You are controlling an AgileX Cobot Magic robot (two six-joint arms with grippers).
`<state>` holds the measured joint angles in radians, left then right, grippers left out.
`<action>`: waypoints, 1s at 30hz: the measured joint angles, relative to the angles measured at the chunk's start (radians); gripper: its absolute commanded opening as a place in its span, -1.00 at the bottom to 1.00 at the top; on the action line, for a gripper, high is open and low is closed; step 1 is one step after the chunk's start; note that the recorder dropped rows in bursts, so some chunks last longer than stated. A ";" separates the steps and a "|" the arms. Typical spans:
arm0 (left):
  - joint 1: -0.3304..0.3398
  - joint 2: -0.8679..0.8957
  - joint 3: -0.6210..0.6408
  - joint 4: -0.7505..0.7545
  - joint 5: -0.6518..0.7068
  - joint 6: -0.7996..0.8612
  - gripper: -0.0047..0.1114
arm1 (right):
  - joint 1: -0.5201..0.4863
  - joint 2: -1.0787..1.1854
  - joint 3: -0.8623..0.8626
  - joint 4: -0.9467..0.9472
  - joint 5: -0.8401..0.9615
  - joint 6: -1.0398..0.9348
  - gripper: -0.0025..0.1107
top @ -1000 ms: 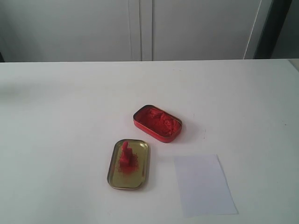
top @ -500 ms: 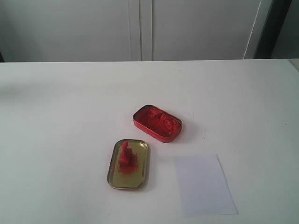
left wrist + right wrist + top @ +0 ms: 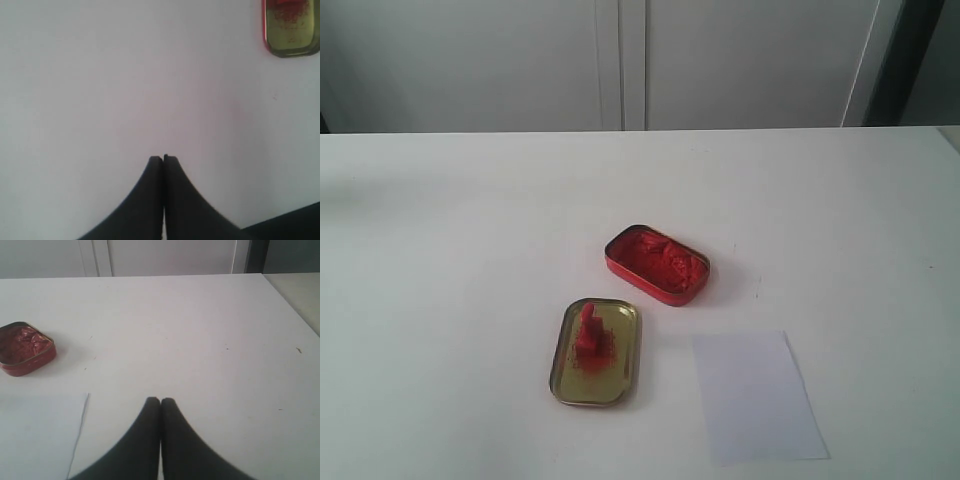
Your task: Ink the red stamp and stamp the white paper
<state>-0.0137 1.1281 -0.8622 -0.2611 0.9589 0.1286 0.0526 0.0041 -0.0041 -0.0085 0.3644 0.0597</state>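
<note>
While neither arm shows in the ext view, the wrist cams give gripper state: L gripper (image 3: 163,159) has fingers pressed together, nothing held, over bare table (image 3: 450,250). R gripper (image 3: 160,400) is the same, fingers touching, empty, just right of the white paper (image 3: 757,396).

Lettering: tin sides too small to read.

Red stamp (image 3: 587,335) stands upright in the gold lid (image 3: 620,375), handle up, base down on a red smudge, in the lid's far-left part. Lid long axis runs near-far, slight tilt. Lid sits left of the paper and near-left of the ink tin (image 3: 657,262), all apart. Paper long axis is also near-far, skewed slightly.

Cut off: lid at frame edge in L wrist cam, stamp not clear there. Paper is partly out of frame in R wrist cam.
</note>
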 measured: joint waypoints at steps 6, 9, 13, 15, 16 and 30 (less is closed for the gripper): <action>-0.071 0.086 -0.057 -0.011 -0.011 0.004 -0.92 | 0.000 0.000 0.000 0.000 0.000 0.000 -0.96; -0.129 0.145 -0.105 -0.003 -0.011 -0.019 -0.92 | 0.000 0.000 0.000 0.000 0.000 0.000 -0.96; -0.199 0.221 -0.183 0.019 -0.016 -0.058 -0.92 | 0.000 0.000 0.000 0.000 0.000 0.000 -0.96; -0.234 0.262 -0.227 0.024 -0.029 -0.076 -0.92 | 0.000 0.000 0.000 0.000 0.000 0.000 -0.96; -0.247 0.284 -0.245 0.024 -0.035 -0.084 -0.92 | 0.000 0.000 0.000 0.000 0.000 0.000 -0.96; -0.437 0.551 -0.555 0.128 0.015 -0.183 -0.92 | 0.000 0.000 0.000 0.000 0.000 0.000 -0.96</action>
<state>-0.4504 1.6795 -1.4176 -0.1330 0.9740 -0.0546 0.0526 0.0041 -0.0041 -0.0085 0.3644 0.0597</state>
